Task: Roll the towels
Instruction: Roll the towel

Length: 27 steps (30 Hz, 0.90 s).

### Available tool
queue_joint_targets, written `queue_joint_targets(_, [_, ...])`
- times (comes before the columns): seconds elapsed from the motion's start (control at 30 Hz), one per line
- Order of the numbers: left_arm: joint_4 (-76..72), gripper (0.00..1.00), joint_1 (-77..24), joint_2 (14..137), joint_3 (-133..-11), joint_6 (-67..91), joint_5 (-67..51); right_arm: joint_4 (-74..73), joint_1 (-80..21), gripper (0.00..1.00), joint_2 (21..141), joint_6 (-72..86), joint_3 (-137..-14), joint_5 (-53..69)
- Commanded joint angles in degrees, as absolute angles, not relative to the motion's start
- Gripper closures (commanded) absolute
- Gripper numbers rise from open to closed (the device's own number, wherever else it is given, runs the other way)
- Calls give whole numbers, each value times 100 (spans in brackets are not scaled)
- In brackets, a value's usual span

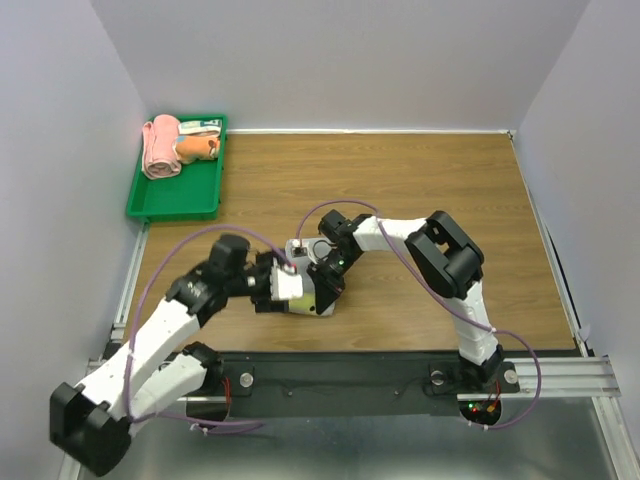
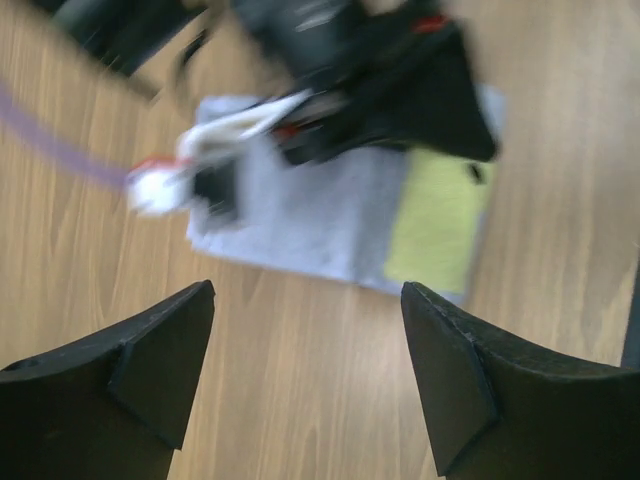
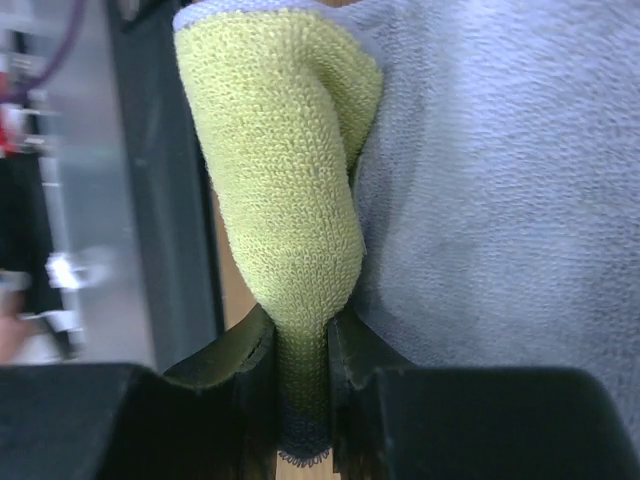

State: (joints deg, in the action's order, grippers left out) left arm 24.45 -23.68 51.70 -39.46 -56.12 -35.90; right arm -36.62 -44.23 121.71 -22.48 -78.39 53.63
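Observation:
The yellow-green and grey towel (image 1: 318, 306) lies on the wood table between the two arms. In the left wrist view its grey part (image 2: 320, 225) faces up, with a yellow-green strip (image 2: 435, 225) at the right. My right gripper (image 3: 302, 370) is shut on a raised yellow-green fold (image 3: 285, 170) at the towel's edge, with the grey cloth (image 3: 500, 180) beside it. My left gripper (image 2: 308, 340) stands open over bare wood just short of the towel, holding nothing. The orange towel (image 1: 195, 148) lies in the green tray.
A green tray (image 1: 165, 203) sits at the far left corner of the table, holding a pink towel roll (image 1: 160, 148) beside the orange towel. The right arm's wrist (image 2: 400, 90) hangs over the towel's far side. White walls enclose the table.

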Motion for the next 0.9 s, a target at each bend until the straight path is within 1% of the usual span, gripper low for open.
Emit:
queue_joint_targets(0.0, [1751, 13, -3469, 4642, -3104, -5792, -2305, -4789, -4395, 99, 12981, -2443, -7961, 4947])
queue_joint_targets(0.03, [1645, 13, -4011, 4658, -3007, -5731, -2129, -4868, -4377, 99, 13051, -2452, -8041, 4974])
queue_joint_targets(0.13, [1293, 15, -4760, 4974, -2848, -5468, -1584, -5062, -4316, 99, 13297, -2417, -8349, 5027])
queue_joint_targets(0.27, [801, 16, -5114, 5457, -2883, -5440, -1355, -5194, -4298, 98, 13429, -2356, -8481, 5010])
queue_joint_targets(0.37, [738, 23, -5396, 5975, -3014, -5528, -1152, -5264, -4280, 95, 13526, -2303, -8569, 5097])
queue_joint_targets(0.4, [730, 30, -5492, 6116, -3058, -5502, -1108, -5273, -4263, 93, 13561, -2277, -8587, 5124])
queue_joint_targets(0.43, [747, 33, -5537, 6352, -3093, -5485, -1081, -5300, -4254, 92, 13596, -2242, -8604, 5168])
queue_joint_targets(0.47, [747, 40, -5607, 6459, -3137, -5450, -1072, -5309, -4219, 89, 13623, -2224, -8639, 5211])
queue_joint_targets(0.53, [791, 47, -5651, 6661, -3190, -5423, -1090, -5335, -4175, 87, 13658, -2171, -8657, 5308])
queue_joint_targets(0.6, [878, 50, -5678, 6715, -3190, -5353, -1212, -5352, -4096, 84, 13676, -2153, -8684, 5379])
queue_joint_targets(0.67, [967, 50, -5722, 6750, -3173, -5300, -1265, -5361, -4035, 82, 13693, -2118, -8736, 5397])
queue_joint_targets(0.73, [1028, 55, -5722, 6802, -3138, -5195, -1257, -5379, -4008, 78, 13693, -2118, -8754, 5362])
queue_joint_targets(0.77, [1046, 59, -5722, 6829, -3129, -5142, -1222, -5388, -3982, 75, 13685, -2109, -8763, 5361])
queue_joint_targets(0.8, [1150, 70, -5722, 6899, -3129, -5081, -1161, -5396, -3973, 73, 13676, -2109, -8763, 5361])
queue_joint_targets(0.83, [1221, 76, -5722, 6926, -3129, -5028, -1143, -5405, -3955, 69, 13676, -2092, -8763, 5370])
queue_joint_targets(0.87, [1291, 81, -5722, 6926, -3112, -4993, -1203, -5388, -3912, 68, 13684, -2066, -8763, 5370])
